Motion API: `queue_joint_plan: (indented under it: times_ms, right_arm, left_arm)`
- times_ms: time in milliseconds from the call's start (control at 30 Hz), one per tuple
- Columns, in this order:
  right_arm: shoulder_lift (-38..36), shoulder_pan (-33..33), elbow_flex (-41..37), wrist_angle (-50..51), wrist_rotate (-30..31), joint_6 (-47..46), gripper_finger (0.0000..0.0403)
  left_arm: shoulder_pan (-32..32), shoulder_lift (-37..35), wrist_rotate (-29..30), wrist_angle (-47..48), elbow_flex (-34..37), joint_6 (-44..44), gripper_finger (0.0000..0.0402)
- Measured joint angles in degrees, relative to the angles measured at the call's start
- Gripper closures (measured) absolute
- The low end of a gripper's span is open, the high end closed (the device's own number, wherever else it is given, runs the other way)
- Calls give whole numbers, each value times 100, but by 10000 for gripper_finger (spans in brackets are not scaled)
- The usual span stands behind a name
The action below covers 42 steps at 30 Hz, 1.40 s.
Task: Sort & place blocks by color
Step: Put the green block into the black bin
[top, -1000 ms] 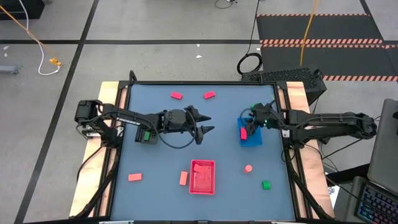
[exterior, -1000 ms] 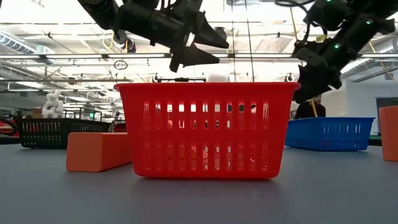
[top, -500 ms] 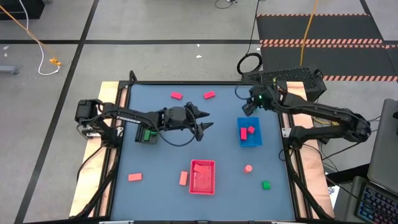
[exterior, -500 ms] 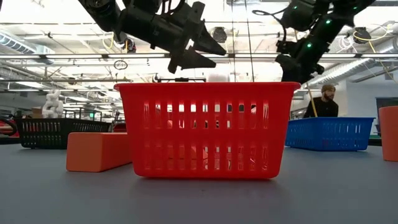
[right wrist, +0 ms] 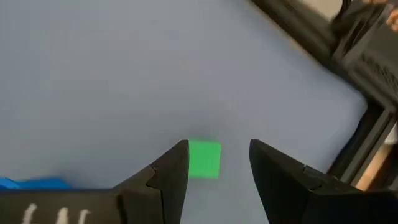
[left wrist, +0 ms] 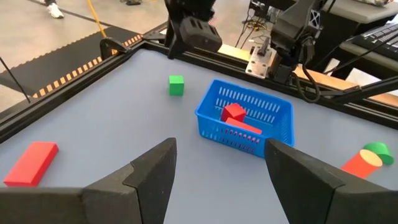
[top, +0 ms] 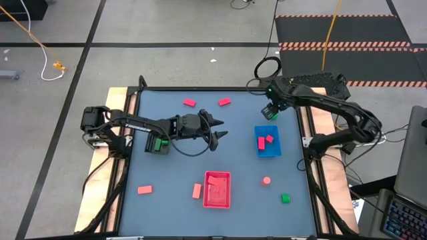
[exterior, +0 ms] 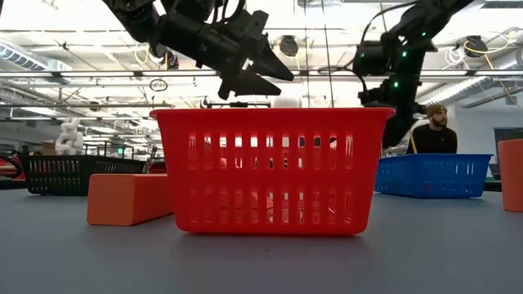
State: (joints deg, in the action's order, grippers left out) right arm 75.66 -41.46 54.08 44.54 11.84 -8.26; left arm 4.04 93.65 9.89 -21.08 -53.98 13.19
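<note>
My right gripper (top: 269,112) hangs open near the table's far right corner. In its wrist view (right wrist: 219,144) a small green block (right wrist: 204,158) lies flat on the table below, between the two fingers, untouched. The same green block (left wrist: 176,84) shows to the left of the blue tray (left wrist: 217,107) in the left wrist view. My left gripper (top: 221,129) is open in the air over the table's middle (left wrist: 221,146). The blue tray (top: 274,151) holds two magenta-red blocks (top: 265,141). Two more magenta-red blocks (top: 189,103) (top: 225,102) lie near the far edge.
The red tray (top: 229,189) with salmon pieces stands near the near edge, the black tray (top: 148,148) with green blocks under the left arm. Loose on the table lie salmon blocks (top: 145,190) (top: 197,191), a salmon round piece (top: 267,180) and a green block (top: 285,198). A person (exterior: 433,131) stands beyond the table.
My right gripper has moved from over the blue tray toward the table's far edge and now hangs over a green block. The two magenta-red blocks stay in the blue tray.
</note>
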Motion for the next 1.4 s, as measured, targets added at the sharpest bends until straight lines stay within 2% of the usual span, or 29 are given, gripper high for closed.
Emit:
queue_joint_plan:
  times_ms: [233,533,767,967,1100,1233,1400]
  right_arm:
    - [46,-79,-4,-102,-13,45,238]
    - [218,-244,-13,695,-164,21,231]
    - [387,-235,-13,458,-485,243,183]
    - [666,-236,-15,361,-451,145,133]
    - [982,-235,-15,261,-451,146,115]
    - [1181,-233,-15,59,-453,146,114]
    - [1235,-236,-19,8,-451,146,131]
  left_arm:
    - [2,-2,-2,96,0,0,158]
    - [2,-2,-2,139,2,2,158]
    - [0,-2,-2,141,2,4,158]
    - [1,-2,-3,154,2,4,158]
    - [0,-2,-4,158,2,4,158]
    - [2,-2,-4,161,2,4,158]
    - [2,-2,-6,164,2,-81,158]
